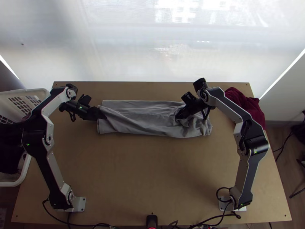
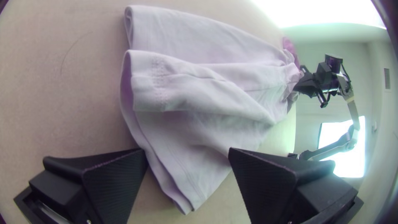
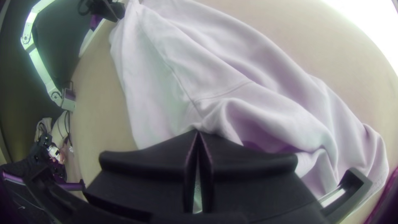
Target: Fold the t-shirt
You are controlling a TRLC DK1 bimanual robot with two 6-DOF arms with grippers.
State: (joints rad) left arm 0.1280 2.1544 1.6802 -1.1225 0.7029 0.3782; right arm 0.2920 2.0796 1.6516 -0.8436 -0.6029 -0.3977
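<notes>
The grey t-shirt (image 1: 141, 118) lies in a long, folded strip across the upper part of the table, with wrinkles along it. At its left end is my left gripper (image 1: 102, 114); in the left wrist view this gripper (image 2: 188, 151) stands open, with a layered hem of the shirt (image 2: 195, 95) between and beyond its fingers. My right gripper (image 1: 178, 116) is at the bunched part near the strip's right end. In the right wrist view the right gripper (image 3: 198, 133) is shut on a gathered bit of the shirt (image 3: 166, 79), with loose folds around its tips.
A dark red cloth (image 1: 248, 105) lies at the table's upper right corner. The white laundry basket (image 1: 28, 164) with dark items stands at the left edge. Bare tabletop (image 1: 152, 171) stretches between the arms' bases. Cables run along the near edge.
</notes>
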